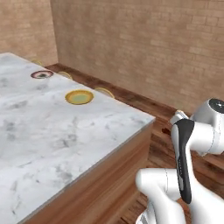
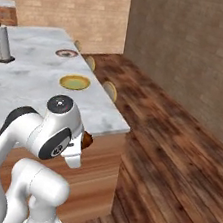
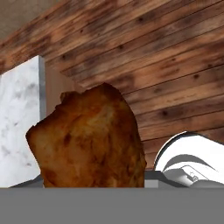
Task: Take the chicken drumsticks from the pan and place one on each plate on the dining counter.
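Near the far edge of the dining counter point(image 1: 52, 131), toward its corner, sits the yellow-rimmed plate point(image 1: 79, 97) with a pale green centre, bare on top. Further back along that same edge lies the dark reddish-brown-rimmed plate point(image 1: 42, 75), well apart from the first and also bare. Curved yellow stool backs point(image 1: 105, 91) peek up just beyond the counter's far edge beside both plates.

Off the counter's end, above the wooden floor point(image 2: 177, 159), the white arm is folded low with the hand held short of the marble corner. The gripper point(image 2: 85, 141) is pinched together on a chicken drumstick point(image 3: 89, 138); in the hand view the glossy reddish-brown piece rises right at the bottom, blocking the fingertips, with the marble corner of the counter to its left and floor planks behind it. From the right base view a small brown bit of the drumstick point(image 2: 87, 139) shows just beside the wrist, level with the counter's side panel and not over the marble.

At the back left of the counter in the right base view stands a grey paper towel roll on a holder, well away from the plates.
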